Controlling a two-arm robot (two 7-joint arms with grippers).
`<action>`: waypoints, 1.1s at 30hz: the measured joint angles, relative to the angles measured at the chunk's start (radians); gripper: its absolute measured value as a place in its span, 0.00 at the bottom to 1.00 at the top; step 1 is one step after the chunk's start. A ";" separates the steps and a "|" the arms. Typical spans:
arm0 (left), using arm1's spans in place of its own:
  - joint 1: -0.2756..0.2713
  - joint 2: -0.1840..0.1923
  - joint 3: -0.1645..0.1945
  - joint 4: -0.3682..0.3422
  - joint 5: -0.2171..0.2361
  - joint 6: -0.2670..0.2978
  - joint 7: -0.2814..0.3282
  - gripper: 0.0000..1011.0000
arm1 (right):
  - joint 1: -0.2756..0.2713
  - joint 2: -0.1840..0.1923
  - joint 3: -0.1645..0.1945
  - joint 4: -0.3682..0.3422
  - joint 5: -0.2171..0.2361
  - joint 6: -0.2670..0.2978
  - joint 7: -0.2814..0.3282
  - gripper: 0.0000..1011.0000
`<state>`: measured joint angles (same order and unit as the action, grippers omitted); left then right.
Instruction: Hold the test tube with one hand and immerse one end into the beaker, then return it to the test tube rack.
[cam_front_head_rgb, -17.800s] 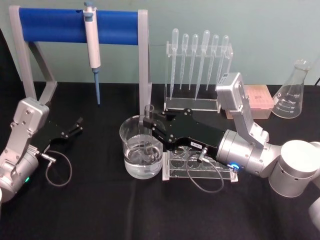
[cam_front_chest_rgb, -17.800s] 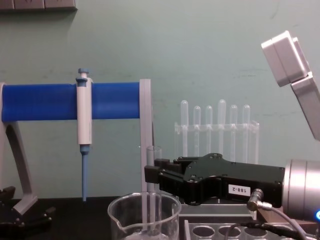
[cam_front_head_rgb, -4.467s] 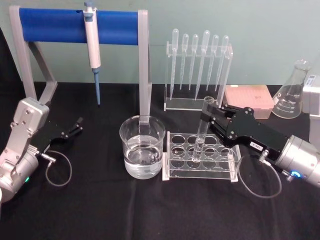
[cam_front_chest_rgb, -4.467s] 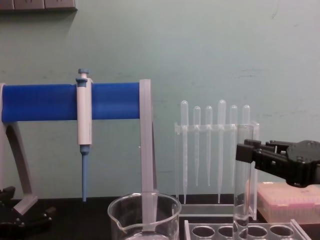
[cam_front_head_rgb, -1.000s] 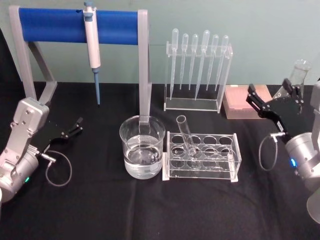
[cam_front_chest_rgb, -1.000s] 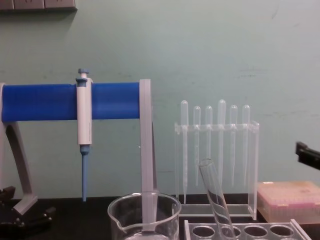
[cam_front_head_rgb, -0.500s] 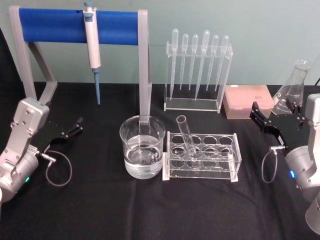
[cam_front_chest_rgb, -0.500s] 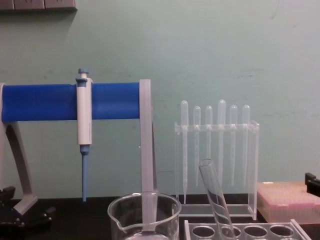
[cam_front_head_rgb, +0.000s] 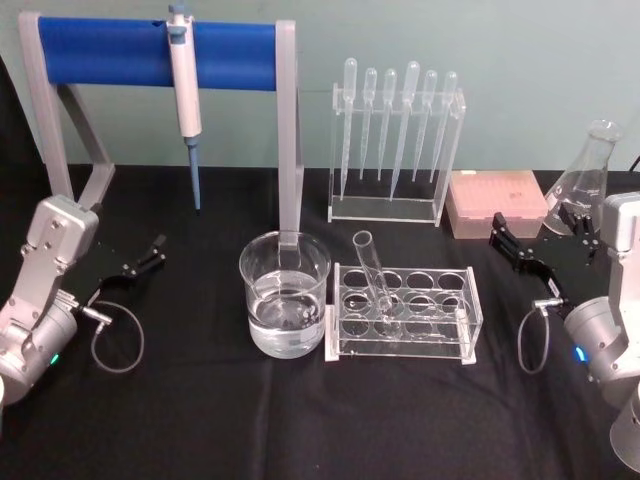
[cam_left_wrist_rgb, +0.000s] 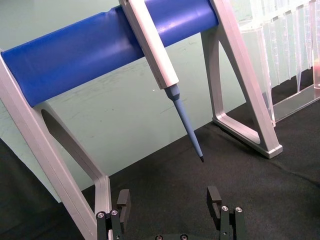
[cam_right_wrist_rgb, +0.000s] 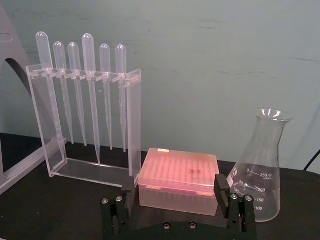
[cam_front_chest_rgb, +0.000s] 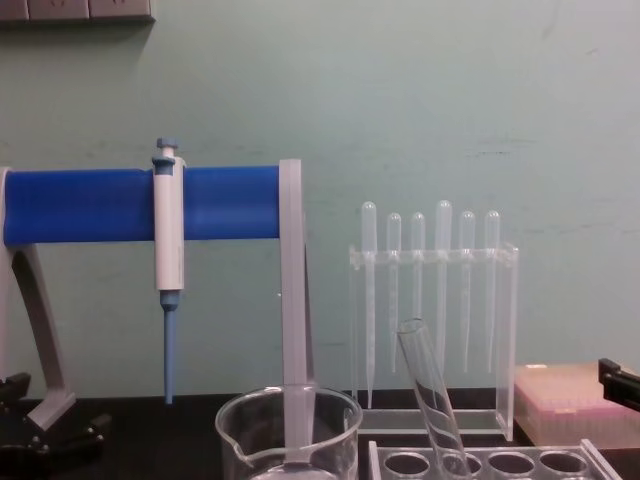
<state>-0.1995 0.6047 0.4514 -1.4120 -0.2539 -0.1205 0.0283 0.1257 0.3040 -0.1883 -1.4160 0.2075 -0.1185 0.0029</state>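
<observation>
Right gripper (cam_front_head_rgb: 540, 238) empty, chest view crops it

Both arms are silver-white links with grey cables; black, screw-studded left end effector (cam_front_head_rgb: 150, 252) and right end effector (cam_front_head_rgb: 545, 245).

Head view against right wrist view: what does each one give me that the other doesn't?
Head only: the test tube leaning in the rack, the beaker, the pipettor, the left gripper parked on the table's left. Right wrist only: the flask's printed scale. Both: right gripper open and empty, pipettes, pink box, flask.
</observation>
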 joint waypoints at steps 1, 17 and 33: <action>0.000 0.000 0.000 0.000 0.000 0.000 0.000 0.99 | 0.000 0.000 0.000 -0.001 0.000 0.000 -0.001 0.99; 0.000 0.000 0.000 0.000 0.000 0.000 0.000 0.99 | 0.000 0.000 0.001 -0.004 0.000 0.000 -0.008 0.99; 0.000 0.000 0.000 0.000 0.000 0.000 0.000 0.99 | 0.000 0.000 0.001 -0.005 0.001 0.000 -0.009 0.99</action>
<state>-0.1995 0.6047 0.4514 -1.4120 -0.2539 -0.1205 0.0283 0.1259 0.3040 -0.1877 -1.4212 0.2081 -0.1185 -0.0061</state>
